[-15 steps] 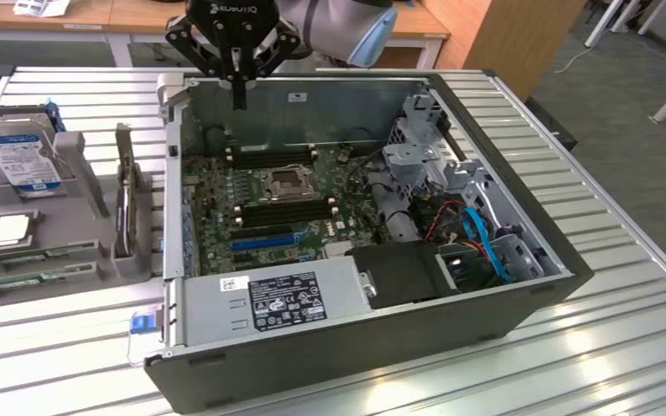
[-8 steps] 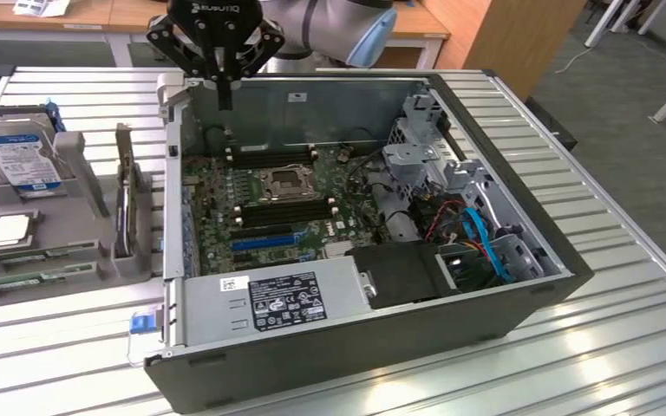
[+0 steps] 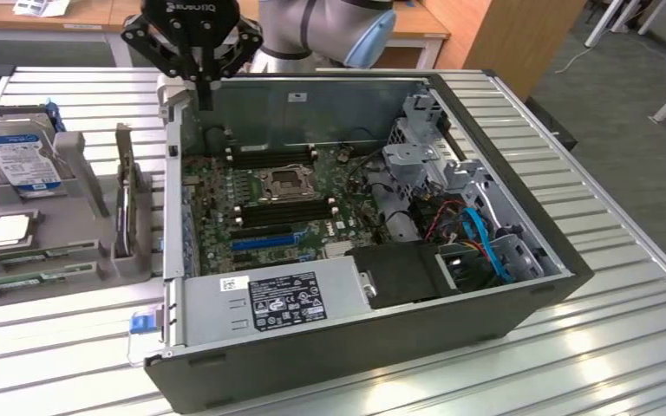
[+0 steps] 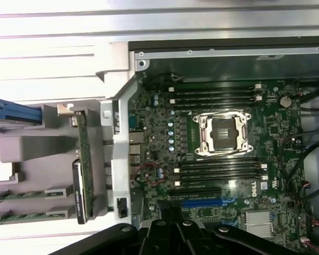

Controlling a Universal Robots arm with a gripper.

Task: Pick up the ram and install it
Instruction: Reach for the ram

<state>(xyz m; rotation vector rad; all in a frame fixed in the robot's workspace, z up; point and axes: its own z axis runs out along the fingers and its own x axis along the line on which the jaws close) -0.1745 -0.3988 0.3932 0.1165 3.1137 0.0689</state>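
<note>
An open computer case (image 3: 519,295) sits on the slatted bench (image 3: 67,347); just beside it, at the exterior view's left, the ram (image 3: 132,204) stands on edge in a grey holder (image 3: 125,262); farther back, the jaws hang pressed together, empty, over the case's far corner.

Open computer case (image 3: 368,364), hard drive (image 3: 15,156)

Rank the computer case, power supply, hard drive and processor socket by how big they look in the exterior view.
1. computer case
2. power supply
3. hard drive
4. processor socket
The power supply is nearer the camera than the hard drive, which flatters it.
</note>
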